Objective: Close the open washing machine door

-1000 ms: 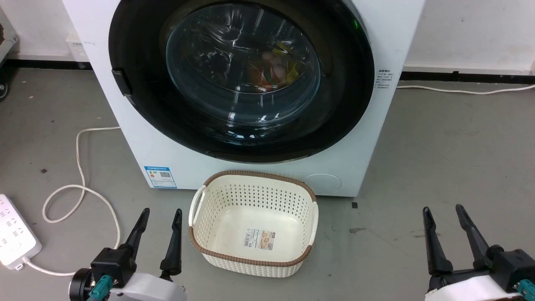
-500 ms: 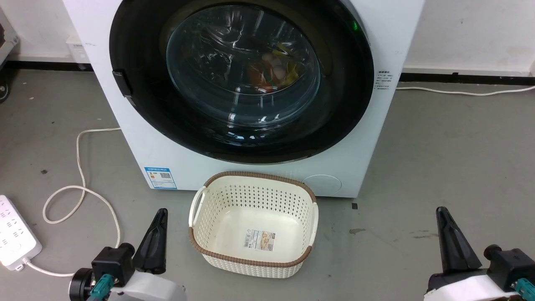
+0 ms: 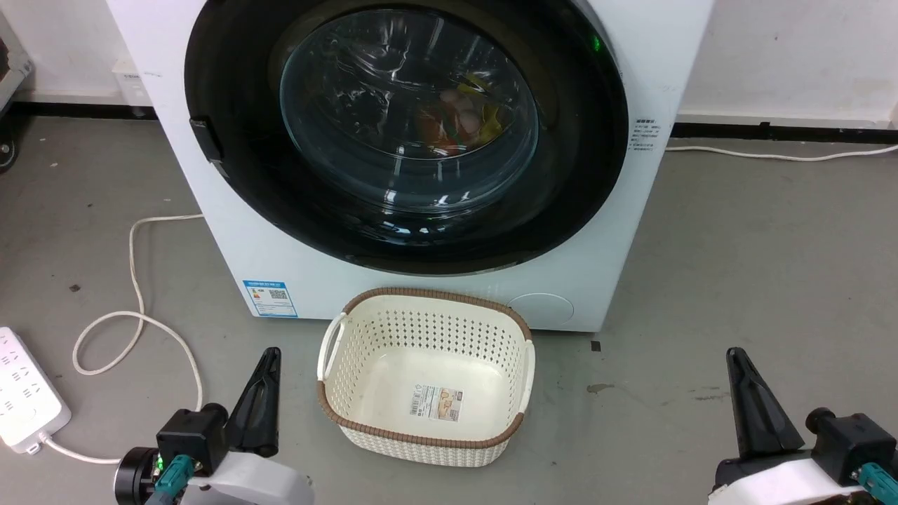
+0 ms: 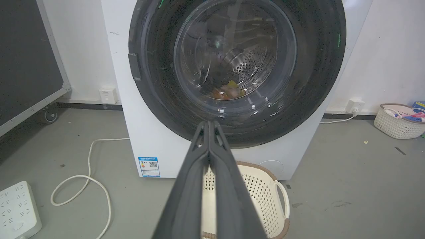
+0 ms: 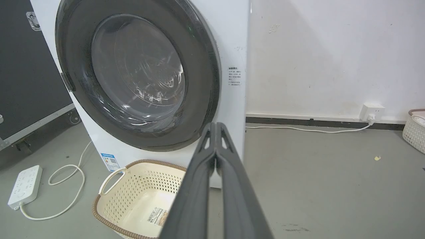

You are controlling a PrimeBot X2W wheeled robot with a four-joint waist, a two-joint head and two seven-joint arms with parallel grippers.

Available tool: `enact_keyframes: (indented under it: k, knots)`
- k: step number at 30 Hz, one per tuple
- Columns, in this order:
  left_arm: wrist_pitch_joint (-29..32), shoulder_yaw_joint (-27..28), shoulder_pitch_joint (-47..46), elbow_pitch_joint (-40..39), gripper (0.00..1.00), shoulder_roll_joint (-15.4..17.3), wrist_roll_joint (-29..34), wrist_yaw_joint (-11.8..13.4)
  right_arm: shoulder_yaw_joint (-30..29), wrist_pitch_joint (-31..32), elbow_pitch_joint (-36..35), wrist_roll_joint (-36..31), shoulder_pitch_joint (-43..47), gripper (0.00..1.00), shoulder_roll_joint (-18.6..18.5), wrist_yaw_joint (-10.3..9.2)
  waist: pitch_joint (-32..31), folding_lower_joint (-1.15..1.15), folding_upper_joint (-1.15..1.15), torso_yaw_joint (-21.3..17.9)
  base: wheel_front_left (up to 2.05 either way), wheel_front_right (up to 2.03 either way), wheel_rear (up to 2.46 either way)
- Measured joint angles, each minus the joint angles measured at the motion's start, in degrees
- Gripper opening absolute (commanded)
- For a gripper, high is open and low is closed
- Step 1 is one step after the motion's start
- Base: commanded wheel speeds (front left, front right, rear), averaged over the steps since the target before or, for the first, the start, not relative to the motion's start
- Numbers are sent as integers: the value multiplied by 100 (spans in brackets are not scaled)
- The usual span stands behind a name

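At far left on the grey floor, one white power strip (image 3: 24, 393), with one pale cord (image 3: 132, 266) looping toward the washing machine. Next, low in the head view, the left gripper (image 3: 271, 354), its two dark fingers pressed together on nothing; from its own wrist camera, tips meeting in a point. In the middle, one white washing machine (image 3: 238, 245), one blue sticker (image 3: 269, 298) low on its front, and the round black door (image 3: 238, 182) lying flat against that front, covering the opening. Through the glass, a small heap of coloured clothes (image 3: 456, 123) in the drum from the head view; steel drum holes (image 4: 247, 64) clear from the left wrist, clothes hard to make out from the right wrist. Just before the machine, one cream basket (image 3: 421, 452) with a brown rim, a paper label (image 3: 436, 401) on its bottom. At lower right, the right gripper (image 3: 734, 354), fingers likewise closed together, empty, well apart from the door. Further right in the left wrist view, a second basket (image 4: 395, 129) by the wall with laundry (image 4: 410, 117) in it, and a wall socket (image 4: 353, 105); baskets two in all, grippers two.
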Motion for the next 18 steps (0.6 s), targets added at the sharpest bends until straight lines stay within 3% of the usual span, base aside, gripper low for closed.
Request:
enact_keyframes:
  k: [18]
  knots:
    - [220,23,1,-146,0,-56,169,99,57,240,-54,-100,-6,0,0,0,-5,0,0,23,0,0,0]
